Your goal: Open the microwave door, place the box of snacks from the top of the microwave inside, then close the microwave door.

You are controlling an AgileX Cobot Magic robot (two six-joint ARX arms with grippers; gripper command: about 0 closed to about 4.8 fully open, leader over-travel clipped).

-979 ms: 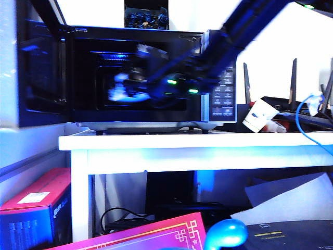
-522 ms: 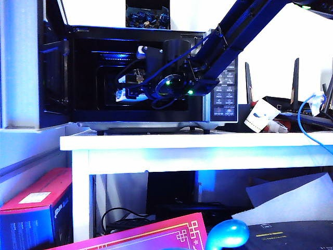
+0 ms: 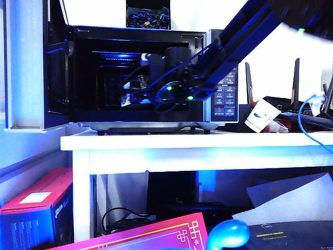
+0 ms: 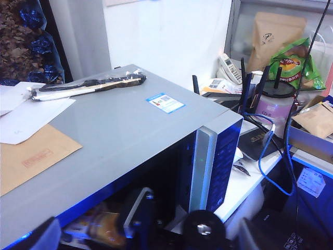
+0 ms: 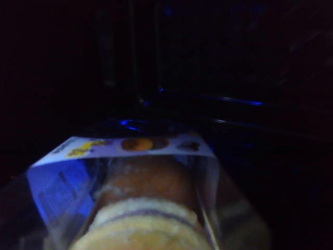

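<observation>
Reaching deeper than a second ago, the right gripper now sits well inside the microwave cavity, clenched on the box of snacks, which fills the near part of the right wrist view, so placement seems nearly due. Beyond, the microwave door stands swung wide; the left gripper hovers released above the microwave's front edge.
</observation>
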